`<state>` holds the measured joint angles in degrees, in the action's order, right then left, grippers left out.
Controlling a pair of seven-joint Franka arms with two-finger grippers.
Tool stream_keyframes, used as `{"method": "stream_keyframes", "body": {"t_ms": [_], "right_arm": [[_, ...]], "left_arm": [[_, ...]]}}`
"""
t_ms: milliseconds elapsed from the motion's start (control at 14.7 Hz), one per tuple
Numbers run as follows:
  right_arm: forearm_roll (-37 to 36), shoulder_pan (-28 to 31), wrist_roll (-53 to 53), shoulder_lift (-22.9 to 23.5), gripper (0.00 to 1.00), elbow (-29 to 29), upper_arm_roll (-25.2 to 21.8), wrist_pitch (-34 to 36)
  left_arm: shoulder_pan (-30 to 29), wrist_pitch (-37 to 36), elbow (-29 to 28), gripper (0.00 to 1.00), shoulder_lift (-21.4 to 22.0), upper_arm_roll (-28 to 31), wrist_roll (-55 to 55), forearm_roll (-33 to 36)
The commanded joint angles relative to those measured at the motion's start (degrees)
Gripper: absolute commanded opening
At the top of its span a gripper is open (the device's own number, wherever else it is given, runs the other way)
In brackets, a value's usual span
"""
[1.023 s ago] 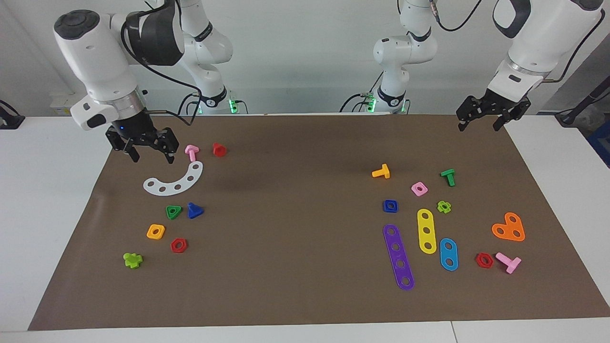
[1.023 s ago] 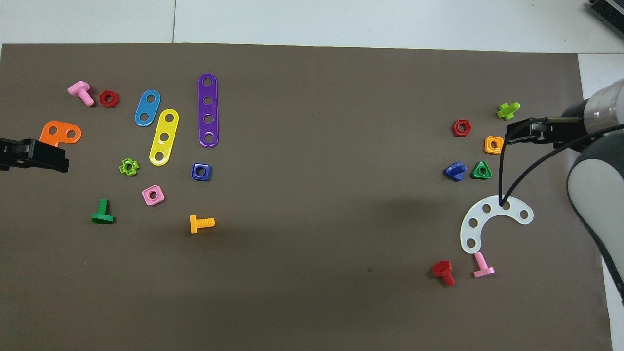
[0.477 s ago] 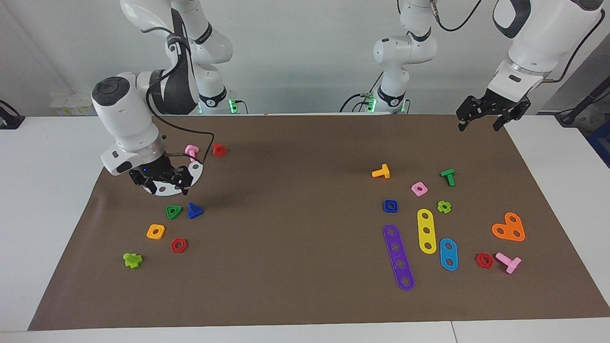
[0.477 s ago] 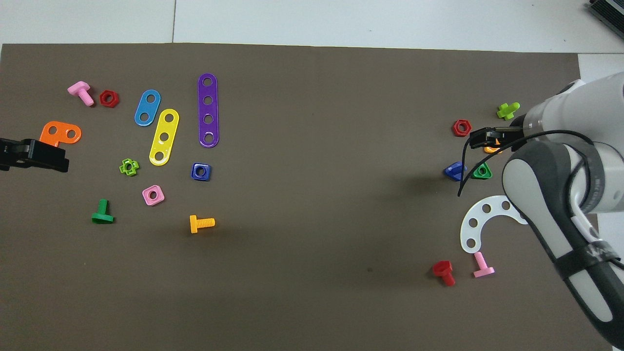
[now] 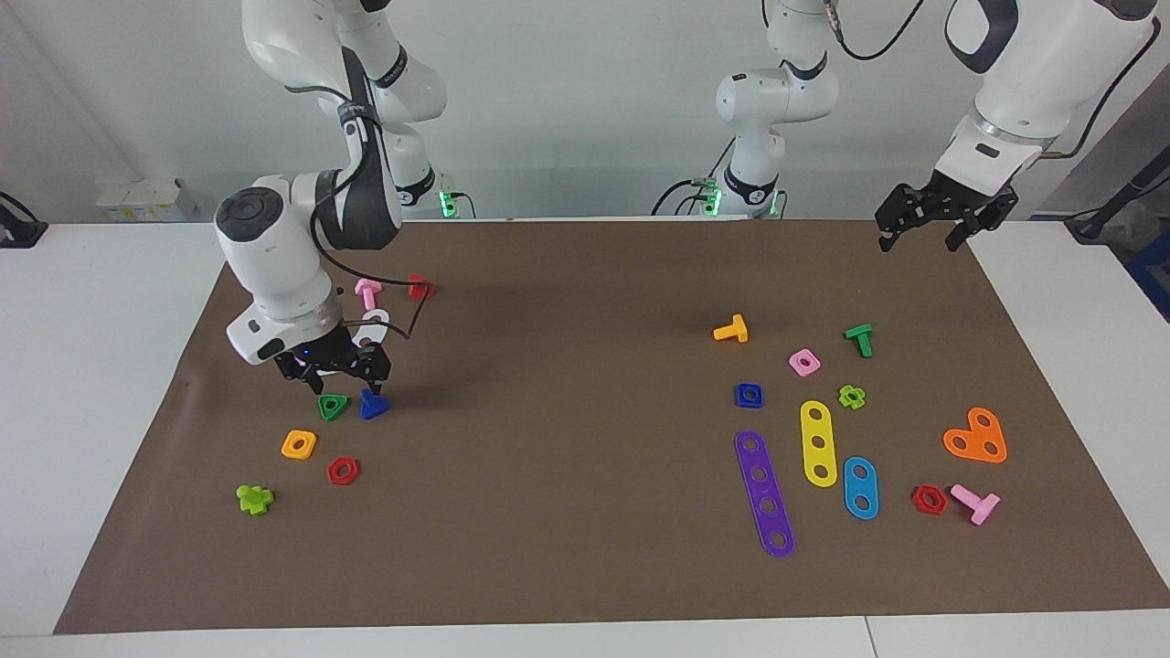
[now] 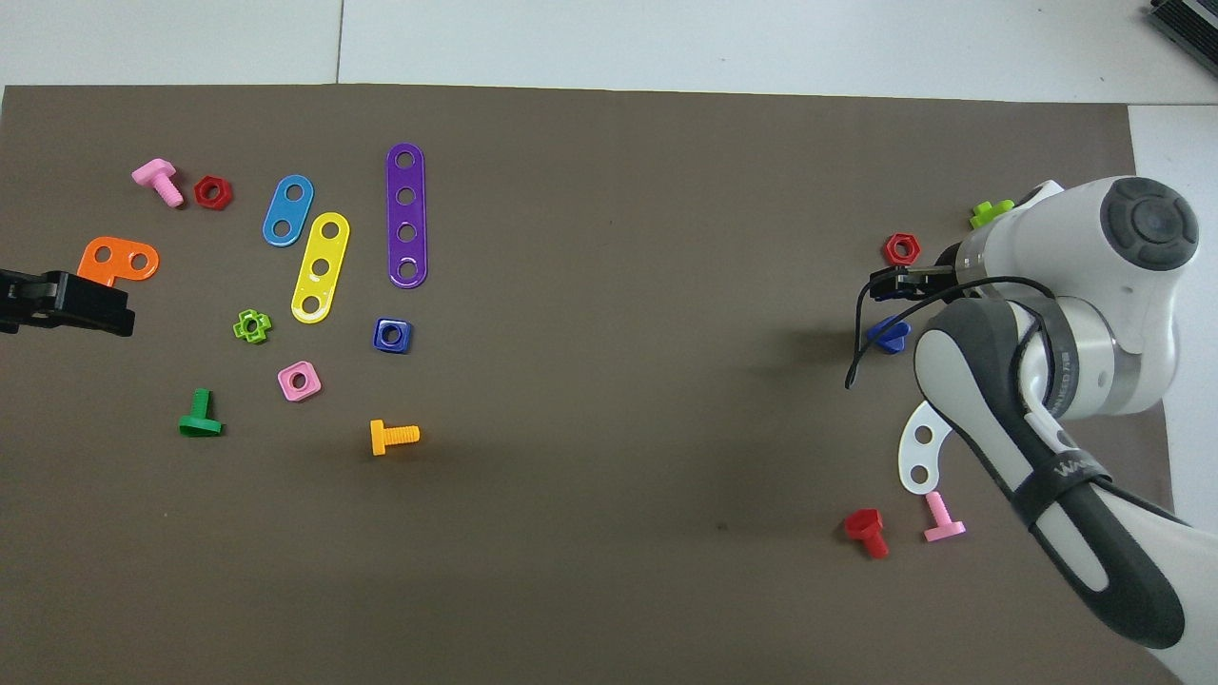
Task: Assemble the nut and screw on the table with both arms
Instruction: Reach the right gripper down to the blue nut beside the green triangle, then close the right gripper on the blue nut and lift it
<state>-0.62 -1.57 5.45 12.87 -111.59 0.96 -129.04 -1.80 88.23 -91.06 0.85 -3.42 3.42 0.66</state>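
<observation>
At the right arm's end of the brown mat-covered table [image 5: 585, 567], the right gripper [image 5: 335, 376] hangs low with fingers spread and empty, directly over the small dark blue plastic triangular-headed screw [image 5: 373, 405]. The dark blue square plastic nut [image 5: 749, 395] lies toward the left arm's end, where the left gripper [image 5: 917, 230] waits wide apart, holding nothing.

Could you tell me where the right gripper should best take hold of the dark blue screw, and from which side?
Probably from straight above, closing on the flat triangular head. The screw lies on the mat beside the green triangular nut, its stubby shaft offering little to grip. The right gripper hangs open just over it; the finger between the two pieces should drop cleanly into the gap.
</observation>
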Motion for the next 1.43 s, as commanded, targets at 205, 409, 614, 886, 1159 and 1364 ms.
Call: {"method": "stream_keyframes", "body": {"t_ms": [205, 409, 614, 886, 1159, 1364], "right_arm": [[0.62, 0.25, -1.05, 0.22, 0.89, -4.15, 0.18, -3.14], [0.35, 0.78, -2.72, 1.72, 0.87, -5.56, 0.10, -7.72], [0.35, 0.78, -3.78, 1.28, 0.83, -6.70, 0.18, -7.63], [0.35, 0.43, -3.43, 1.19, 0.48, -7.67, 0.10, -8.42], [0.35, 0.69, -3.17, 1.28, 0.12, -7.32, 0.18, -8.60], [0.35, 0.69, -3.17, 1.28, 0.00, -6.80, 0.18, -8.51]], "left_arm": [[0.04, 0.81, -2.01, 1.00, 1.70, 0.26, -0.43, -0.75], [0.04, 0.81, -2.01, 1.00, 1.70, 0.26, -0.43, -0.75], [0.04, 0.81, -2.01, 1.00, 1.70, 0.35, -0.43, -0.75], [0.04, 0.81, -2.01, 1.00, 1.70, 0.26, -0.43, -0.75], [0.04, 0.81, -2.01, 1.00, 1.70, 0.26, -0.43, -0.75], [0.04, 0.81, -2.01, 1.00, 1.70, 0.26, -0.43, -0.75]]}}
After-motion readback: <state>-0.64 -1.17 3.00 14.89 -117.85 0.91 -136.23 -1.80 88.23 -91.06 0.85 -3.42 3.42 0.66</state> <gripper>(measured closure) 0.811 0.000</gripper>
